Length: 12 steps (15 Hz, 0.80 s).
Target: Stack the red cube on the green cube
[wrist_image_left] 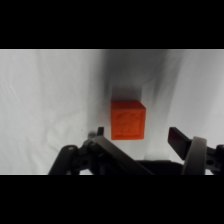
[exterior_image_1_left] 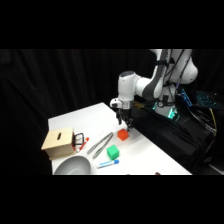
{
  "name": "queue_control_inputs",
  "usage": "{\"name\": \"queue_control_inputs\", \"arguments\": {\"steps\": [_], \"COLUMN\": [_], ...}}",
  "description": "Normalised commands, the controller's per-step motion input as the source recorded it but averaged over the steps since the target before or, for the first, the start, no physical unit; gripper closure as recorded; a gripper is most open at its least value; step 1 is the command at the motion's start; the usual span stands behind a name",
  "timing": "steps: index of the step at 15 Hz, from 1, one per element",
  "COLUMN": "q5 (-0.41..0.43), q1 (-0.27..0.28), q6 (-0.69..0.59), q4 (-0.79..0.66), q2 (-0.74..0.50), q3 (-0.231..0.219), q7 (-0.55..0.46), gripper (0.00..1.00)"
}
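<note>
We see the end effector (wrist_image_left: 135,137) spread wide above the red cube (wrist_image_left: 128,119), which rests on the tabletop (wrist_image_left: 45,100), apart from the green cube (exterior_image_1_left: 113,151).

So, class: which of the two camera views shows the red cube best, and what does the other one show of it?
The wrist view: the red cube fills the middle, its embossed face plain, between the open gripper fingers. The side view shows the cube only as a small red block under the gripper.

Arm's middle (exterior_image_1_left: 170,55) beyond picture's top
</note>
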Motion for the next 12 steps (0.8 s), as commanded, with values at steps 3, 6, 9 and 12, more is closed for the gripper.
{"name": "queue_control_inputs", "arguments": {"steps": [3, 6, 9, 12], "q5": [-0.058, -0.105, -0.187, -0.132], "q1": [-0.011, -0.020, -0.004, -0.019], "q6": [0.30, 0.32, 0.31, 0.25], "q4": [-0.07, -0.03, 0.01, 0.04], "q2": [0.09, 0.14, 0.16, 0.16], "q3": [0.002, -0.016, -0.073, -0.055], "q7": [-0.10, -0.09, -0.04, -0.07], "gripper": [0.00, 0.00, 0.00, 0.00]}}
